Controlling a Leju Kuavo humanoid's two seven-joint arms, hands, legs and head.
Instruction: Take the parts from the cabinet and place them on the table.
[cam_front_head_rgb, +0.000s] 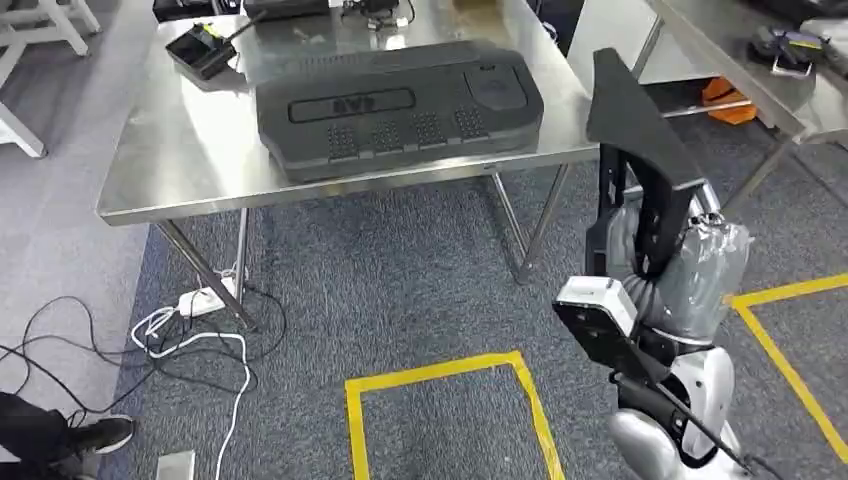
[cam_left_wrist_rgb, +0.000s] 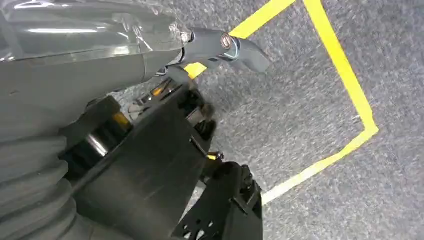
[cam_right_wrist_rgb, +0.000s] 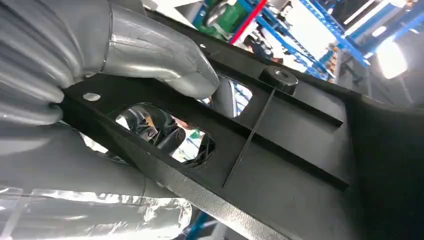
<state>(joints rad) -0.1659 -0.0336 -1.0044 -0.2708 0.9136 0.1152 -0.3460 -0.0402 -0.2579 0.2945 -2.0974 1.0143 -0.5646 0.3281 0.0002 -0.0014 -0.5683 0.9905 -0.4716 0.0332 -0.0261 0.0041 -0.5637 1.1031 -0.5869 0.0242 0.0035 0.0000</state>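
- The right robot hand (cam_right_wrist_rgb: 150, 55) grips a black plastic part (cam_front_head_rgb: 640, 150), thumb pressed over one edge beside an oval cut-out; the part stands upright at the robot's right side, its top corner near the edge of the steel worktop (cam_front_head_rgb: 180, 160).
- In the right wrist view the black plastic part (cam_right_wrist_rgb: 280, 145) shows ribs and a round knob on its inner face.
- The left robot hand (cam_left_wrist_rgb: 150, 165) hangs low over the grey carpet (cam_front_head_rgb: 400, 290). Its thumb juts out and I can see nothing in it, but its dark fingers are too bunched to tell whether they are clenched or released.
- A large dark panel (cam_front_head_rgb: 400, 110) lies flat on the worktop, with a small black tray (cam_front_head_rgb: 205, 50) near the far left corner.
- Yellow tape (cam_front_head_rgb: 450, 375) marks a box on the carpet; white cables (cam_front_head_rgb: 190, 340) trail by the worktop leg.
- A person's dark shoe (cam_front_head_rgb: 95, 435) shows at the lower left.
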